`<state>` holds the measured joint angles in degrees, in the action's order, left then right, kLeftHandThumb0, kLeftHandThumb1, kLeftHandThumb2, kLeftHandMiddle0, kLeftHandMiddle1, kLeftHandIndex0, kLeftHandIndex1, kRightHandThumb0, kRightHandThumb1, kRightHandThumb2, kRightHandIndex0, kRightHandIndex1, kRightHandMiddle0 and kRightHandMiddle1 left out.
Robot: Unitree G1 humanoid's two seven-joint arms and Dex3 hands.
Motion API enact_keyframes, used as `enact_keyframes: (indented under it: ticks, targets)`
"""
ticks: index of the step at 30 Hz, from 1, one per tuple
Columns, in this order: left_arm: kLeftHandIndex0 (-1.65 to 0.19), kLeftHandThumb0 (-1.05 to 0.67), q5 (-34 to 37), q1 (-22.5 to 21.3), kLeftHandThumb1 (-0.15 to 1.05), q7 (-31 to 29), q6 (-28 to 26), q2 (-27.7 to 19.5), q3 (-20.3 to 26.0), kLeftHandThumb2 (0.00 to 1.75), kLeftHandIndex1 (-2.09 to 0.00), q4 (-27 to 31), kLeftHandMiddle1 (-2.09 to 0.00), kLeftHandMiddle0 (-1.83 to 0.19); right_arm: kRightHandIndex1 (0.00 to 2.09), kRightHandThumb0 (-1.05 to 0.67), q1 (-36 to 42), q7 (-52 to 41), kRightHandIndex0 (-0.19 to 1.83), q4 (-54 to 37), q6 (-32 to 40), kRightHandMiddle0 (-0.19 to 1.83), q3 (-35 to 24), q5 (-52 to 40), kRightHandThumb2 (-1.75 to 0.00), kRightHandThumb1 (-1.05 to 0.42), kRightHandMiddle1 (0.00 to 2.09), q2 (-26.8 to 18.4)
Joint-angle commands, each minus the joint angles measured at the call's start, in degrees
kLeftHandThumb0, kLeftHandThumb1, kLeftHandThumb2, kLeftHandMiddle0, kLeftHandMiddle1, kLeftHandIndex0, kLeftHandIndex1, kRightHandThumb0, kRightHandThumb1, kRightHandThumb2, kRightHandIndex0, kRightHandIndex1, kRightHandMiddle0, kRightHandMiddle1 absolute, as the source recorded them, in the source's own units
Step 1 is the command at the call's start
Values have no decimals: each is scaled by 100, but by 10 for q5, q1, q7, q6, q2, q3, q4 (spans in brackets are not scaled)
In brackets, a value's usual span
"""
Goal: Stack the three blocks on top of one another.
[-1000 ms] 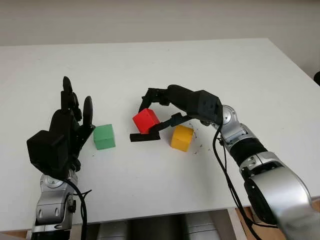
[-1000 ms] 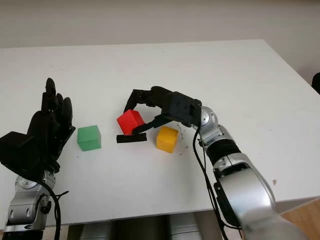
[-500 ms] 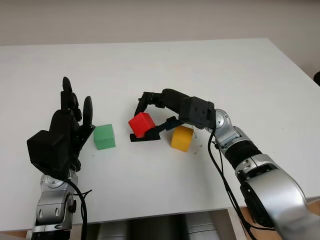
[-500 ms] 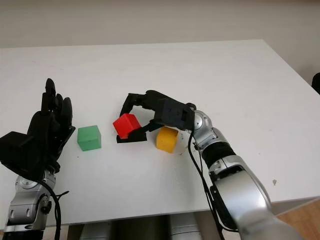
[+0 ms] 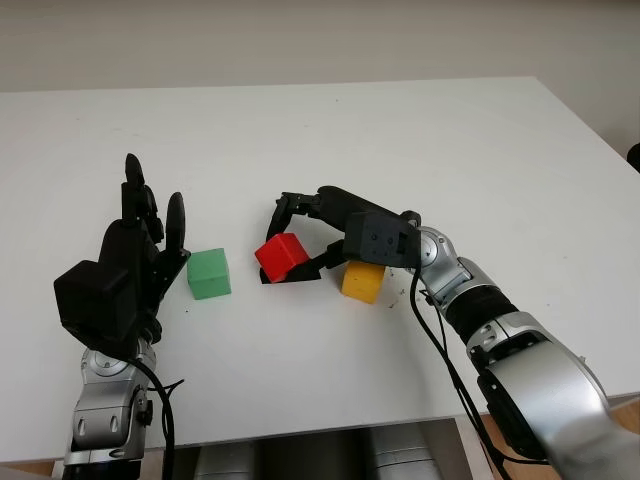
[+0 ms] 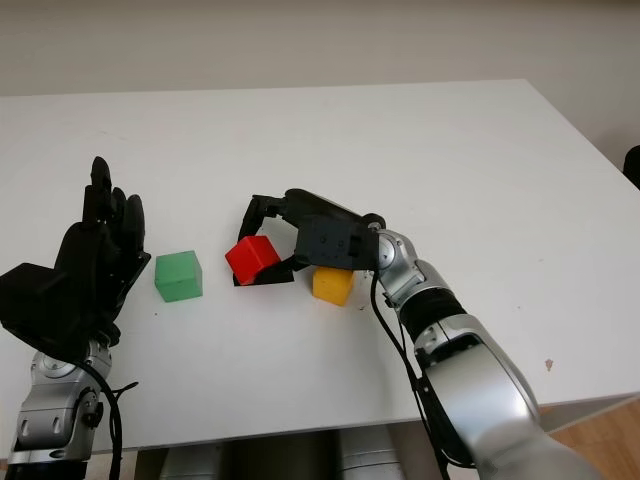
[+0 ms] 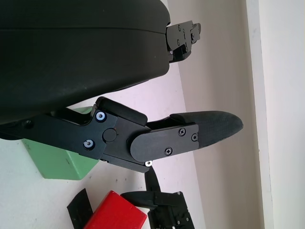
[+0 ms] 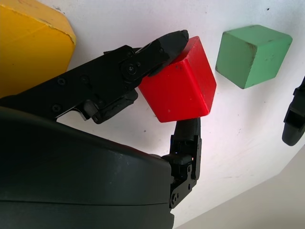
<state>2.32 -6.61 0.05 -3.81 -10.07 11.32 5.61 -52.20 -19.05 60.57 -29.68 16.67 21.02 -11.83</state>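
Note:
My right hand point(image 5: 274, 247) is shut on the red block point(image 5: 281, 255), which sits tilted between a finger point(image 8: 143, 62) on one side and the thumb on the other, just above the white table point(image 5: 400, 140). The yellow block point(image 5: 362, 280) sits on the table right beside my right wrist. To the left of the red block, a small gap away, stands the green block point(image 5: 209, 273). My left hand point(image 5: 125, 270) is open, raised upright left of the green block point(image 7: 57, 162) and holding nothing.
The table's front edge point(image 5: 300, 425) runs close below both arms, and its right edge point(image 5: 590, 130) slants away at the far right. Behind the blocks lies bare white tabletop up to the wall.
My right hand has carried the red block a little left and down, closer to the green block, and its wrist has sunk toward the table by the yellow block. The left hand has not moved.

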Motion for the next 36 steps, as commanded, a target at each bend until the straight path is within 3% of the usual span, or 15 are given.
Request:
enact_keyframes:
  ticks: [1,17,25,36]
  targets:
    - [19,-74,-1,-4,105,1,3,2,-2,60,0,5,0,19,5,-45,-2,-3,22,0,-3,38,4,1,-5,-92,157,-3]
    - [19,-74,0,-4,105,0,2,1,-3,59,0,8,0,19,5,-47,-12,-10,23,-8,-13,36,27,27,-5,-93,157,-23]
    - [19,-74,0,-4,105,1,0,1,-3,59,0,6,0,19,4,-52,-16,-4,18,-6,-29,23,36,38,-5,-91,122,-30]
    - [19,-74,-4,-5,105,-1,2,0,-6,61,0,5,0,19,4,-54,-18,12,13,-4,-34,21,38,44,-5,-92,97,-31]
